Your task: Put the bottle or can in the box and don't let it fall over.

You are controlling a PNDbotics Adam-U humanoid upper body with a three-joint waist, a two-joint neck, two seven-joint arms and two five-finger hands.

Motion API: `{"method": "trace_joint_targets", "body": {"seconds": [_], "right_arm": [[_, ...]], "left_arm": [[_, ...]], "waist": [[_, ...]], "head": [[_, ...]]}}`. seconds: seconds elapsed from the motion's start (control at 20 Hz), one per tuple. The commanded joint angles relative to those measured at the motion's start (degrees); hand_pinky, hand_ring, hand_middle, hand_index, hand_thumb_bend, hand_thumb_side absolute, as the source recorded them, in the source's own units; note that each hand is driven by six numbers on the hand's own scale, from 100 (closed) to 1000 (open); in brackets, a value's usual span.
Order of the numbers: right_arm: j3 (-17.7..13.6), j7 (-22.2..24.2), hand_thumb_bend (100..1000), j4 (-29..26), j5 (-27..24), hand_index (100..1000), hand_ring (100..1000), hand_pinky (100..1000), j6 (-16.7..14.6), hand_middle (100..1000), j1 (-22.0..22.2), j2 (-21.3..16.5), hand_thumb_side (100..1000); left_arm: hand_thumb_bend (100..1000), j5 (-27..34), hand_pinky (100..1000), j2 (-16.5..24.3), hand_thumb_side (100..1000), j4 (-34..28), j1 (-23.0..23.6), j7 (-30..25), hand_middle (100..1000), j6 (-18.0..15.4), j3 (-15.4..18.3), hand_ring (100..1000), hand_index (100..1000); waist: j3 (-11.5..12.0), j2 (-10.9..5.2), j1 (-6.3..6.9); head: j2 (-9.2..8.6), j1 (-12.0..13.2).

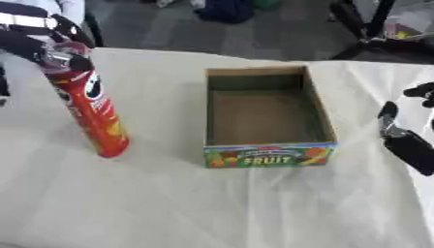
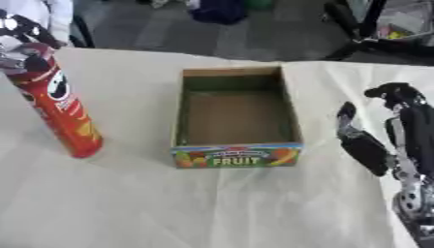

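Note:
A tall red chip can (image 1: 90, 110) stands tilted on the cloth at the left, its base down near the table and its top leaning toward the upper left. My left hand (image 1: 53, 46) comes in from the upper left and is curled round the can's top. The open cardboard box (image 1: 264, 156) with a colourful "FRUIT" front panel sits in the middle, to the right of the can, with nothing inside. My right hand (image 2: 373, 145) rests at the right edge beside the box, fingers half curled, holding nothing.
A pale cloth (image 1: 212, 208) covers the table. Beyond the far edge lie a dark floor, a black stand's legs (image 1: 364, 34) at the upper right and a blue object (image 1: 224, 9).

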Motion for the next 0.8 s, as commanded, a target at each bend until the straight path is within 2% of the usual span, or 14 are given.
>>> {"method": "trace_joint_targets", "body": {"seconds": [0.05, 0.4, 0.6, 0.8], "right_arm": [[0.0, -0.2, 100, -1.3, -0.1, 763, 722, 683, 0.1, 785, -0.5, -0.5, 701], [0.1, -0.2, 100, -1.3, -0.1, 762, 721, 683, 0.2, 785, -0.6, -0.3, 703], [0.2, -0.3, 100, -1.3, -0.1, 762, 721, 684, 0.3, 784, -0.6, -0.3, 704], [0.3, -0.4, 100, -1.3, -0.1, 762, 721, 683, 0.4, 784, -0.6, -0.1, 706]], "left_arm": [[607, -0.6, 885, 0.8, 832, -0.3, -0.8, -0.3, 842, -0.6, 1.4, 903, 872], [585, -0.2, 876, 0.4, 840, -0.1, -1.0, -0.3, 848, -0.3, 1.8, 914, 863], [562, 0.2, 811, 0.1, 842, 0.5, -1.2, -0.3, 845, -0.4, 1.7, 897, 851], [541, 0.8, 790, -0.4, 849, 1.2, -1.6, -0.3, 843, -0.4, 1.7, 892, 850]], "waist": [[-0.1, -0.61, -0.03], [-0.1, -0.33, -0.18], [-0.2, -0.12, -0.23], [-0.3, 0.13, -0.27]], "head": [[-0.70, 0.3], [-0.78, 0.4], [-0.94, 0.5], [-0.92, 0.7]]}}
